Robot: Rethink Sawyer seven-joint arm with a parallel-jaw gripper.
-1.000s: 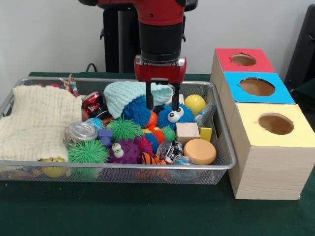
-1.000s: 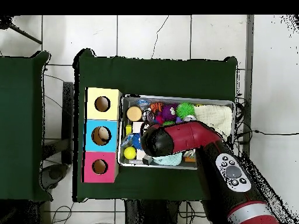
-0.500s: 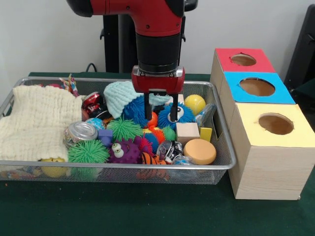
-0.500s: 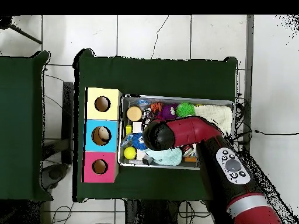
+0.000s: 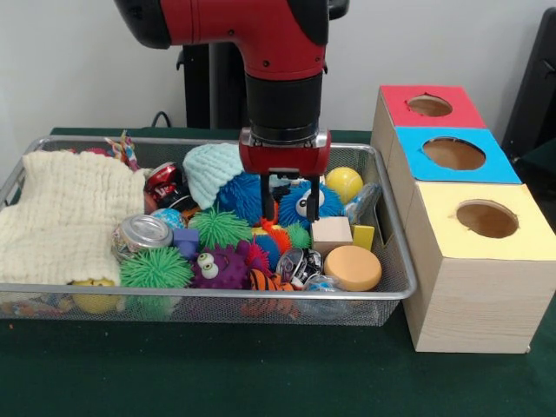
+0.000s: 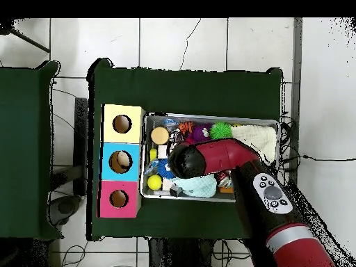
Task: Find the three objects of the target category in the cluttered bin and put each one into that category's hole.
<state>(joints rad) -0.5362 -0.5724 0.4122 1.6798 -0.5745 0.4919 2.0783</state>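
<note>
My gripper (image 5: 287,213) is down in the wire bin (image 5: 395,261), open, its two black fingers just above the toys. Between and just behind the fingers sits a blue fuzzy ball with googly eyes (image 5: 323,201); a blue spiky ball (image 5: 245,195) lies just left of the left finger. An orange spiky ball (image 5: 276,236) shows just below the fingertips. Nothing is gripped. Three boxes with holes stand right of the bin: red (image 5: 430,106), blue (image 5: 453,155), yellow (image 5: 486,221). In the overhead view the arm's wrist (image 6: 186,161) covers the gripper.
The bin also holds a mint knitted hat (image 5: 208,169), a cream cloth (image 5: 69,213), green spiky balls (image 5: 219,228), a purple eyed ball (image 5: 217,268), a yellow ball (image 5: 345,183), a wooden cube (image 5: 331,234), an orange disc (image 5: 352,267) and a can (image 5: 145,232).
The gripper has come down closer to the toys. Its fingers have stayed apart, and the orange ball between them is now mostly hidden.
</note>
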